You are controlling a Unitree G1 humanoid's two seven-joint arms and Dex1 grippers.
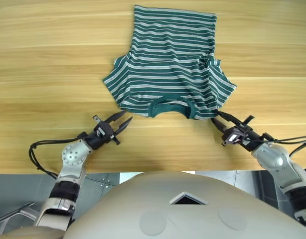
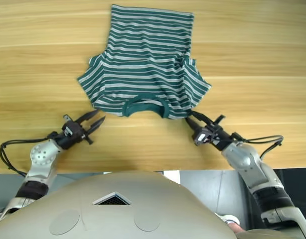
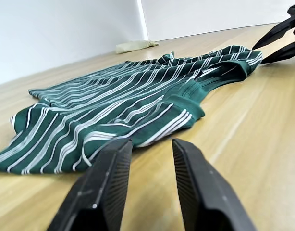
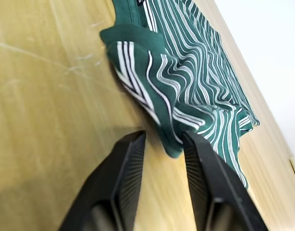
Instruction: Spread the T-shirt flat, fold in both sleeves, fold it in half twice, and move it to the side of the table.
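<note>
- Currently the left end effector [image 3: 152, 144] stands with its jaws apart and empty, low over the surface [image 1: 53, 59] and just short of the shirt's [image 1: 170, 59] near corner.
- The right end effector [image 4: 164, 137] is also open. A corner of the striped cloth pokes between its tips, but nothing is clamped.
- The shirt lies mid-surface with its collar [image 1: 171, 105] toward the robot and its hem at the far side. Both sleeves stick out to the sides of the body.
- Risk: the left one may close on air, or catch only the top layer, because the cloth's edge lies just ahead of its tips.
- Risk: the right one has only a thin corner to bite, which may slip free under a pull.
- Risk: if only one side grips, a pull would likely skew the shirt and deepen the wrinkles instead of flattening it.
</note>
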